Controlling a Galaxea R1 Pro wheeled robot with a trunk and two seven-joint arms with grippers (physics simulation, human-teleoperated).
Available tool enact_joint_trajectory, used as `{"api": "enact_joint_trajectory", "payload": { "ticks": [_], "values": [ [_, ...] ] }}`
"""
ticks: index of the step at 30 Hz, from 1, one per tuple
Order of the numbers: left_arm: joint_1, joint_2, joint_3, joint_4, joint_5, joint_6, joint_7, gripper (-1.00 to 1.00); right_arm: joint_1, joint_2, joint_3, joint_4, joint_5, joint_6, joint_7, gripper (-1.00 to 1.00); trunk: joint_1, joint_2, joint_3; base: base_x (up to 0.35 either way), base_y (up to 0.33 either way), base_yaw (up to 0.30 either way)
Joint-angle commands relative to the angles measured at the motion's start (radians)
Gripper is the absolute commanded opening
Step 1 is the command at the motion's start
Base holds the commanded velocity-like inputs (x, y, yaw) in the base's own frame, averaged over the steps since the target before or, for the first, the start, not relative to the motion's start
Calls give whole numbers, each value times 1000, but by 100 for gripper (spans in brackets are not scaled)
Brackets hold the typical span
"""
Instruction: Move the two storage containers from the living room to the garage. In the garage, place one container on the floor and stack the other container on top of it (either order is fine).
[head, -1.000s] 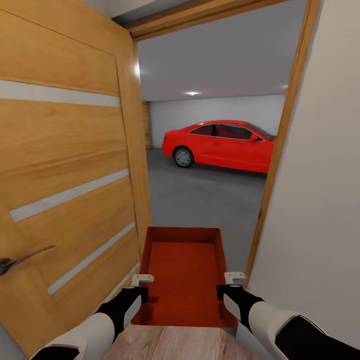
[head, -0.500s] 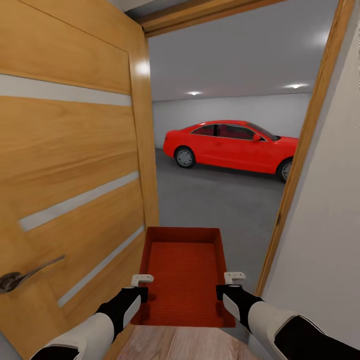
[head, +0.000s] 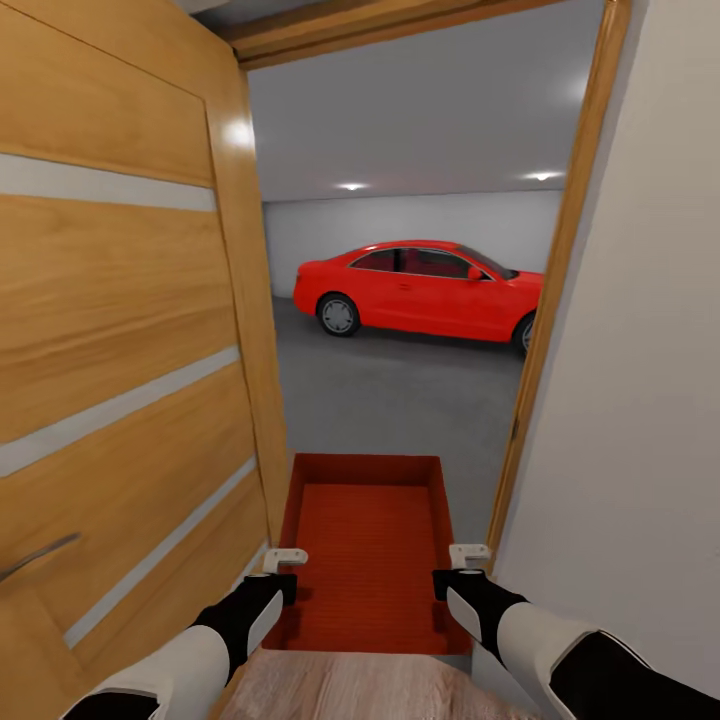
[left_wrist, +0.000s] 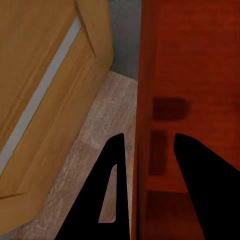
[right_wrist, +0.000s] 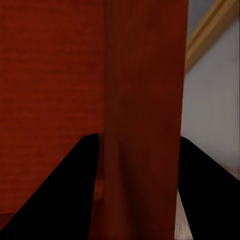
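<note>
Setting: doorway onto the garage (head: 400, 130), pale grey walls and ceiling with lit spots, seen from the head view.
Door: wood-plank door (head: 120, 330) with pale inlaid strips stands open at the left of the opening; wooden frame (head: 550, 300) and a white wall (head: 640, 400) at the right.
Garage floor: dark grey floor (head: 400, 400) beyond the threshold; light wood planks (head: 360, 690) underfoot.
Car: red coupe (head: 420, 290) parked side-on at the far wall.
Container: one orange-red storage container (head: 365, 540), open-topped, held level in the doorway between both arms, its far end over the grey floor.
Left gripper (left_wrist: 145, 150): fingers straddle the container's left side wall, one inside, one outside, closed against it.
Right gripper (right_wrist: 140, 145): fingers straddle the right side wall likewise, clamped on it.
</note>
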Motion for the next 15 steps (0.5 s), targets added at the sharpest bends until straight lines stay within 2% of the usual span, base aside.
{"api": "enact_joint_trajectory", "payload": {
  "ticks": [1,11,15],
  "values": [
    [0,-3,15,1,-6,8,4,-100,0,6,86,-2,11,-48,-50,-100,0,-1,0,0,0,-215],
    [0,-3,15,1,-6,8,4,-100,-1,6,86,-3,12,-48,-50,-100,0,-1,0,0,0,-198],
    [0,-3,15,2,-6,9,2,-100,0,6,86,-2,12,-48,-50,-100,0,-1,0,22,34,-77]
  ]
}}
